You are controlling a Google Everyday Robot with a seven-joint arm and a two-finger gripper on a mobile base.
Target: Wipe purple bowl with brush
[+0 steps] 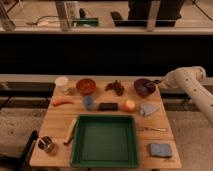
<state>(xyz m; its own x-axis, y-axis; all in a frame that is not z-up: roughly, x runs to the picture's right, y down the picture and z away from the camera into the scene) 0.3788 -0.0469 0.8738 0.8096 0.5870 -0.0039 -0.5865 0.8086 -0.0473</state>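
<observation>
a: where did we find the purple bowl (141, 88)?

b: in the back row of the counter (60, 120), near its far right corner, at about one o'clock from the green tray (105, 140). a dark clump (116, 87) lay at the bowl's nine o'clock, and the orange-red bowl (86, 86) stood further along the same way, well apart from it.

a: and the hand?

b: the hand (153, 85) was at the purple bowl's three o'clock rim, reaching in over it. it sat at the end of the white arm (186, 81), which came in from the right side of the counter. we saw something dark inside the bowl beneath it, but could not make out what.

a: was the hand apart or together?

b: we could not tell.

a: what else did we note?

b: a white cup (61, 82) stood at the orange-red bowl's nine o'clock. in the middle row we had an orange carrot-like piece (62, 102), a blue cup (89, 102), a black block (108, 106), a yellow-orange fruit (129, 105) and a grey-blue cloth (148, 109). the cloth was at six o'clock from the purple bowl. a banana lay just beside the tray's nine o'clock edge, and a blue sponge (160, 150) lay at the tray's four o'clock.
</observation>
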